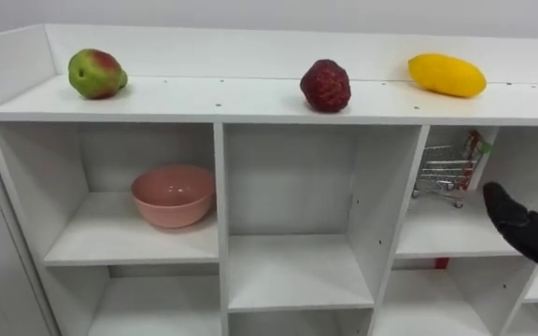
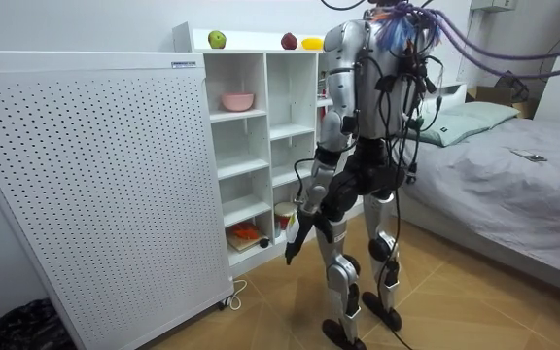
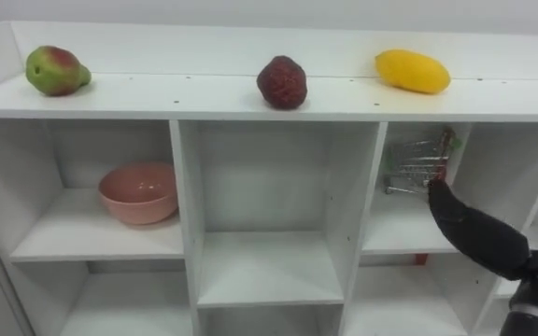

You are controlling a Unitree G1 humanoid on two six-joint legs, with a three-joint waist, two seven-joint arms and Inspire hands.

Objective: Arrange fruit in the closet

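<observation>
Fruit is held by neither hand. Closest to the body, the left hand hangs beside the thigh in the room view, its fingers loose and pointing at the floor, with nothing in them. The right hand is raised in front of the closet. It comes in from the lower right with its fingers stretched out straight and together, and it is empty. Its tip points into the upper right compartment, close to a small wire shopping cart that stands upright on that shelf. Whether it touches the cart cannot be told.

Two compartments to the left on the same row, a pink bowl sits mouth up on the shelf of the upper left compartment.

Farther back and higher, the three fruits lie well apart along the closet's top board, in front of its low back rail. A green-and-red fruit is at the left end, near the raised side wall. A dark red fruit with a bumpy skin sits above the middle column. A yellow mango lies on its side above the right column, over the cart.

In the room view the robot stands upright on a wooden floor, facing the closet. A white perforated panel stands on the room view's left, and a bed with grey bedding lies behind the robot on the right.
</observation>
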